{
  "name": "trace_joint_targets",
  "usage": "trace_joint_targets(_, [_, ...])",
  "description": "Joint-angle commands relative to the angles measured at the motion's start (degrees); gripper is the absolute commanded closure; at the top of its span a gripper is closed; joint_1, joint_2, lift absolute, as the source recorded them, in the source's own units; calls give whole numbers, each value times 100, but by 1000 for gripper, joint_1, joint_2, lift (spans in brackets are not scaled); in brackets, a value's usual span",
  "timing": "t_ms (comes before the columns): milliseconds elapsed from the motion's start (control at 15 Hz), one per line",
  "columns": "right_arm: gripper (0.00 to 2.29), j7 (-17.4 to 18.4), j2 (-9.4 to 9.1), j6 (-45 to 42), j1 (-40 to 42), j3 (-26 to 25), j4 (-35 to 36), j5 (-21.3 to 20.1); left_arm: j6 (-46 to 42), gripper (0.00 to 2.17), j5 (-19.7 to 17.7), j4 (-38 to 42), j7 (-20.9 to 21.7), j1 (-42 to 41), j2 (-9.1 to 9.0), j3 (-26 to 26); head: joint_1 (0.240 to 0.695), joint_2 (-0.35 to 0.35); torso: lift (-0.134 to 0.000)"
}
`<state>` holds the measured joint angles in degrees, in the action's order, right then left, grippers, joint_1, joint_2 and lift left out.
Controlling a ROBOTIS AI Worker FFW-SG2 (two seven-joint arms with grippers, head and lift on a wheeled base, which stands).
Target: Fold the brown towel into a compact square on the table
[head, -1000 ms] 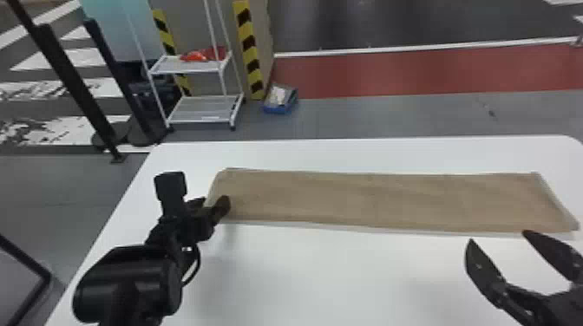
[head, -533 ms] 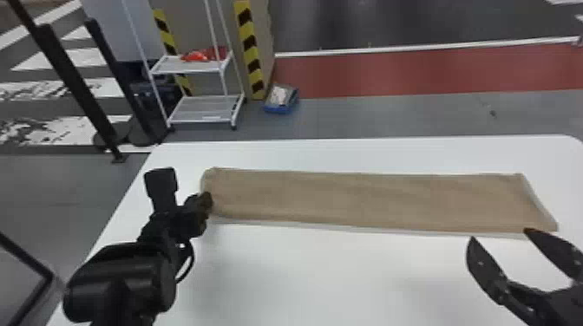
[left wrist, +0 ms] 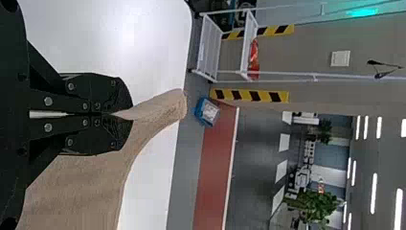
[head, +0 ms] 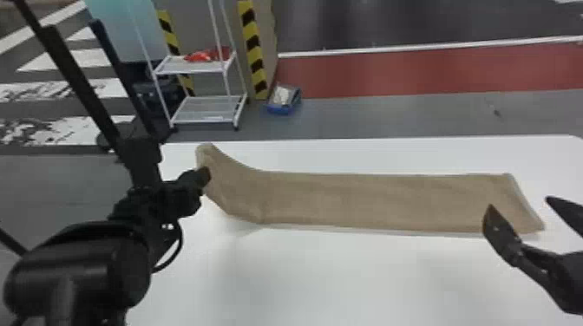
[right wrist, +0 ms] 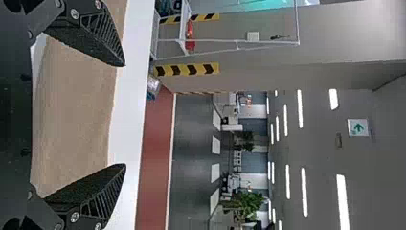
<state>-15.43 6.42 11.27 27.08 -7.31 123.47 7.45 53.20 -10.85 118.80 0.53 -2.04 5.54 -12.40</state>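
Background: one white rack point(head: 208, 115), one blue box point(head: 282, 108) near it on the floor, one red floor strip point(head: 390, 71). Foreground: one white bench point(head: 347, 277), bearing one brown towel point(head: 368, 199), laid as a long band, left end raised. My left gripper point(head: 204, 174): jaws closed on that raised end. My right gripper point(head: 519, 202): jaws wide apart, empty, near the towel's right end.

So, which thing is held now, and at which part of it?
The left pincer holds the brown towel by its left end.
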Motion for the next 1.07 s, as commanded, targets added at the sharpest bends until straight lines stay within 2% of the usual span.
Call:
trace_joint_targets(0, [147,-4,-1,205,-396,-500,-130,2,565,1811,-13,627,-97,2,-273,458,695,119,-116])
trace_joint_targets(133, [147,75,-18,205,-686,-992,-411,151,512,1814,39,750,-405,2,-449,1100,695,44,-116])
trace_joint_targets(200, [147,75,-1,258,-923,-1264,-683,301,389,1814,66,741,-528,2,-563,1425,695,-48,-116])
trace_joint_targets(333, [147,31,105,398,-1328,-1537,-1202,450,-226,1814,83,425,-721,11,-569,1988,695,-135,-116])
trace_joint_targets(400, [147,23,184,398,-1363,-1572,-1343,635,-877,1814,75,47,-888,11,-569,2365,695,-218,-116])
trace_joint_targets(533, [147,23,245,363,-1363,-1572,-1448,758,-1949,1814,57,-805,-994,37,-569,2893,694,-278,-116])
trace_joint_targets(600, [147,5,245,363,-1363,-1563,-1457,775,-2547,1602,57,-1306,-1055,108,-569,3148,693,-306,-116])
trace_joint_targets(667, [147,-4,245,363,-1363,-1537,-1457,775,-2863,1018,48,-1676,-1091,196,-569,3324,694,-325,-116])
trace_joint_targets(733, [147,-4,237,363,-1389,-1493,-1457,758,-2898,137,4,-1922,-959,231,-569,3411,695,-344,-116])
trace_joint_targets(800, [147,5,237,363,-1424,-1423,-1475,705,-2881,-2,-172,-1983,-836,213,-569,3455,695,-350,-116])
trace_joint_targets(867, [147,23,228,381,-1468,-1317,-1518,661,-2898,-2,-268,-2010,-757,169,-569,3455,695,-350,-116])
trace_joint_targets(1000, [147,67,210,434,-1556,-974,-1562,547,-3004,33,-233,-2045,-757,46,-569,3403,695,-350,-116])
